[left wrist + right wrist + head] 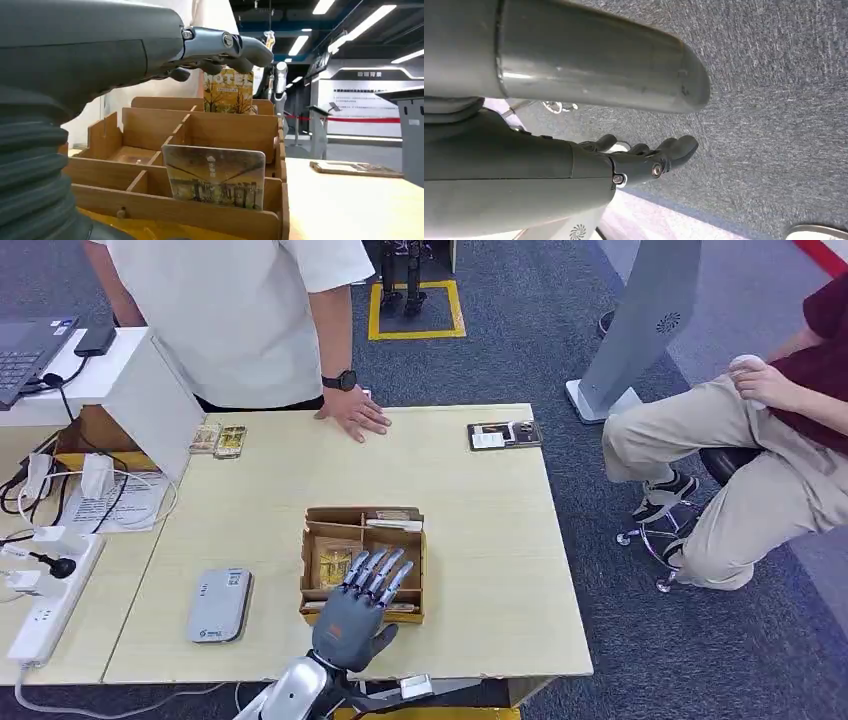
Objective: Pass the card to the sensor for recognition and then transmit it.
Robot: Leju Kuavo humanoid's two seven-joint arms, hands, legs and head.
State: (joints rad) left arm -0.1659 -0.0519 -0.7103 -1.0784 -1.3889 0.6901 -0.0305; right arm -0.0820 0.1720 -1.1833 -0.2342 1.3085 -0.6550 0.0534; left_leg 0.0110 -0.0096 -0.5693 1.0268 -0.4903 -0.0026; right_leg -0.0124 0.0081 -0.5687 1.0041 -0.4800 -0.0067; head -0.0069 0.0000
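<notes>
The left hand (362, 608) hovers over the wooden divided box (312, 540), fingers spread and holding nothing. Directly beneath its fingers, a card (215, 176) stands propped in a compartment on the box's near side; another card (228, 91) stands upright beyond the fingertips. The grey sensor (220, 605) lies on the table off to the hand's left. The step in hand appears to be reaching for a card. Next, the fingers must lower and pinch a card's top edge. The right hand (644, 160) hangs over carpet, loosely curled, empty.
</notes>
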